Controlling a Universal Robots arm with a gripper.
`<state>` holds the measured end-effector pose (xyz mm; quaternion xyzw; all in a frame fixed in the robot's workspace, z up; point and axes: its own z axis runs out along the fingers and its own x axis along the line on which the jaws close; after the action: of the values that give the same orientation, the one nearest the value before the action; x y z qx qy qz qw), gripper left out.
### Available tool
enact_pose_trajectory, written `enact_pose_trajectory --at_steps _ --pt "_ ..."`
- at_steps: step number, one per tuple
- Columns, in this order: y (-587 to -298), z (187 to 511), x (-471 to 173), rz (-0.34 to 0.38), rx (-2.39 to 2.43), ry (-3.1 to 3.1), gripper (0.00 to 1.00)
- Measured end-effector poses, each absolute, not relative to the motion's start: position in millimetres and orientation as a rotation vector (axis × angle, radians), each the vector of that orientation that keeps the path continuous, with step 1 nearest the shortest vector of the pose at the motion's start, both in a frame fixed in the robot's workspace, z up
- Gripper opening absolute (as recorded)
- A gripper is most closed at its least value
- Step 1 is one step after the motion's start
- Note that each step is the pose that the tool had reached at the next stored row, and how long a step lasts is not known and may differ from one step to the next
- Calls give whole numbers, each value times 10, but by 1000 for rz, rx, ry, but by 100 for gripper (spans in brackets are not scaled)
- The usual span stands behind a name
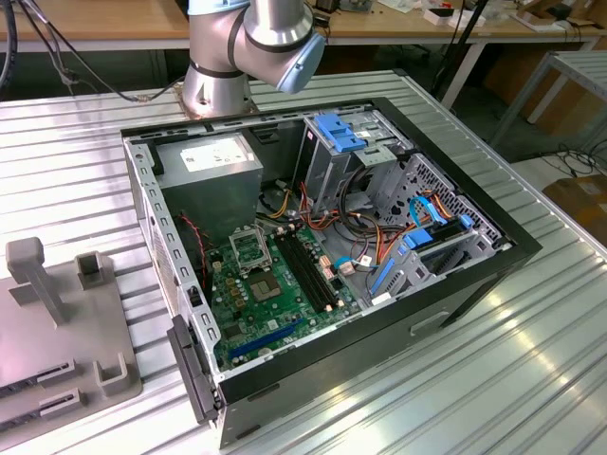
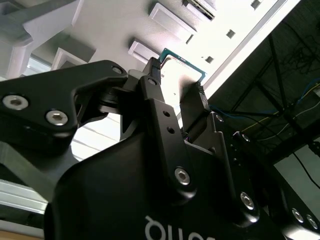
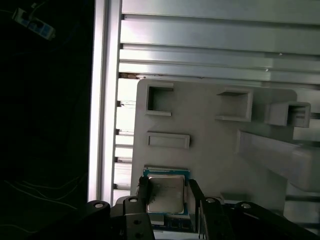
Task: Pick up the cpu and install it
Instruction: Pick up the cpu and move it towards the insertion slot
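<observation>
Ribbed metal table (image 1: 474, 379) carries an open computer case (image 1: 313, 379) and a grey fixture tray (image 3: 210, 145). Over that tray, in both wrist views, the end effector (image 3: 166, 190) is clamped on the cpu (image 3: 165, 196), its fingers (image 2: 152, 75) pressing two opposite edges.

In the exterior view even, bright light lies on the ribbed bench (image 1: 531, 379), which shines pale; shadows inside the computer case (image 1: 517, 248) are soft. In the second wrist view glare whitens the grey fixture plate (image 2: 115, 20) behind the cpu (image 2: 182, 67) (the gripper (image 2: 175, 77) is near-black against it). The first wrist view is dim, dark beyond the bench's edge
</observation>
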<state>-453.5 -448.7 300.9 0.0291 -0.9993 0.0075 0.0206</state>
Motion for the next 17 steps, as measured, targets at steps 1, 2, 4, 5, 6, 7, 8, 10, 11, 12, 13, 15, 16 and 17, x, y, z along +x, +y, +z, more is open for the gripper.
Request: enact_pose_trajectory --at_steps 1,2,4,5,6,7,8,10,11,12,13,15,16,17 --pt "-4487 3014 -4535 23 90 -3099 41" --pt "-4487 3017 -4535 23 90 -3099 41" --pt "-4487 3023 -4535 23 90 -3099 41" --pt "-4487 3027 -4535 23 90 -3099 41" --pt "-4487 3031 -4535 23 90 -3099 41" --pt "-4487 3036 -4535 23 90 -3099 41" --pt "-4487 3040 -4535 23 90 -3099 41" --pt "-4487 3047 -4535 23 90 -3099 41" --pt "-4487 3050 -4535 23 90 -3099 41" --pt "-4487 3054 -4535 23 90 -3099 41" --pt "-4487 3057 -4535 23 90 -3099 41" --pt "-4487 3063 -4535 23 90 -3099 41" --pt "-4487 3066 -4535 23 90 -3099 41" --pt "-4487 3069 -4535 23 90 -3099 41"
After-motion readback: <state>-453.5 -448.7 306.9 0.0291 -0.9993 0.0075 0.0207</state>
